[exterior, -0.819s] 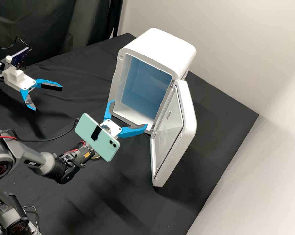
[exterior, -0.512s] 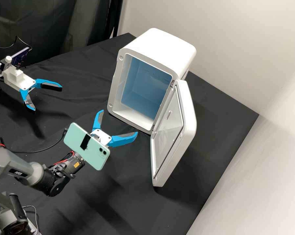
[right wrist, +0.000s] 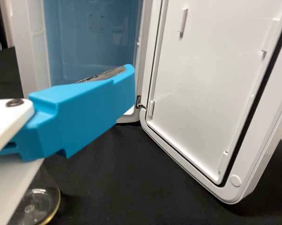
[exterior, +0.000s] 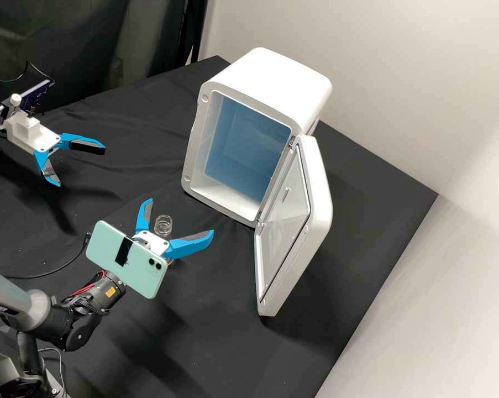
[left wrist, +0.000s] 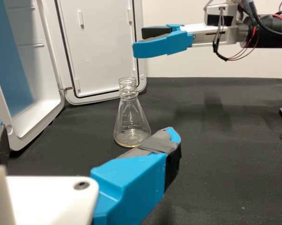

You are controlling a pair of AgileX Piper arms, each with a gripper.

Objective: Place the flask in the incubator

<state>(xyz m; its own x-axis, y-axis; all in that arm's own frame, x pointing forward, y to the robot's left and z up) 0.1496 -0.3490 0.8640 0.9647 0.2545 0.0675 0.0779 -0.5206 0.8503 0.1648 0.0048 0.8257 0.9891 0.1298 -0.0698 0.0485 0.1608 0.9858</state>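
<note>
Two pincers are in play. The right pincer (exterior: 174, 222), at lower centre of the high view, is spread wide and grips nothing. The one flask (exterior: 162, 225) shows between its two blue fingers there, while the left wrist view shows the nearer finger higher than the flask's mouth and clear of the glass. One pale green phone (exterior: 126, 258) is strapped behind this pincer.

The flask is clear glass and cone-shaped. It stands upright on the black surface (exterior: 205, 331), outside the incubator, just in front of the lower left corner of its opening.

The left pincer (exterior: 69, 160), at upper left of the high view, is also open with nothing in it, well apart from the flask.

The one white incubator (exterior: 271, 83) stands at upper centre with its blue inside showing. Its single door (exterior: 299, 221) is swung wide open to the right, and its lower corner comes down to the surface.
</note>
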